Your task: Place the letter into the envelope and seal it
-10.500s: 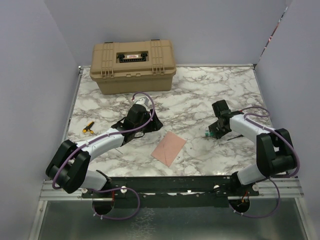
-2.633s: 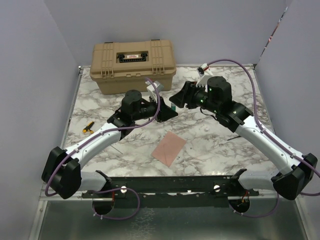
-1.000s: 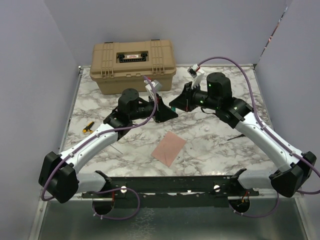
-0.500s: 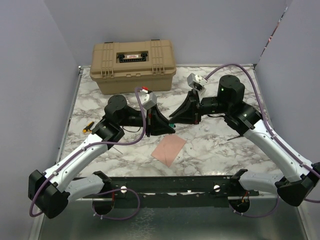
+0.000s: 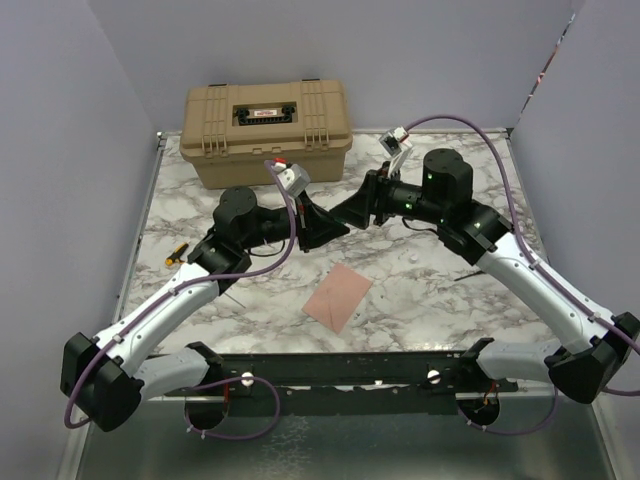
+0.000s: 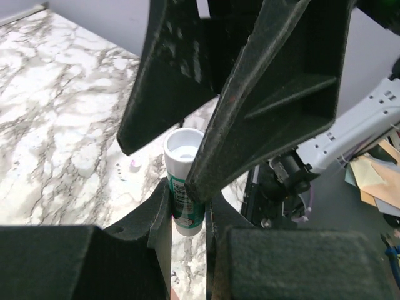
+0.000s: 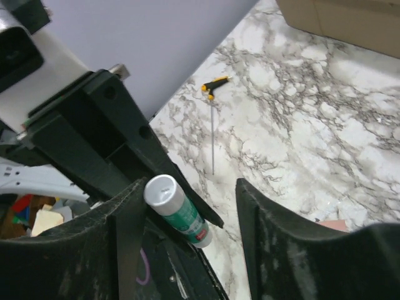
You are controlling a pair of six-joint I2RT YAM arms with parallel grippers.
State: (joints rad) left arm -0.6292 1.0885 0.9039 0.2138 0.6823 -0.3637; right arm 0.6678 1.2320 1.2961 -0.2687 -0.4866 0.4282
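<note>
Far across the marbled counter [image 5: 450,300] from me sits a closed tan hard case [image 5: 266,133] with latches. Off to my left lies a screwdriver [image 5: 177,256] with a yellow-and-black handle and a thin shaft. A white glue stick [image 6: 184,187] with a green label is up off the counter.

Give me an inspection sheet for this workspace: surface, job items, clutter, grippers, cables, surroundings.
Surface: white-grey marbled table.
Job's things: envelope lies flat near the front edge, between the arms. Letter: nothing seen apart from it.
Clutter: tan case at the back; screwdriver by the left edge; glue stick held up in the air.
Grippers: left gripper shut on the glue stick; right gripper open, its fingers astride the stick's far end.
Cables: purple cables loop off both arms; none lies on the envelope.
Surroundings: plain walls on three sides; metal rail along the near edge.
</note>
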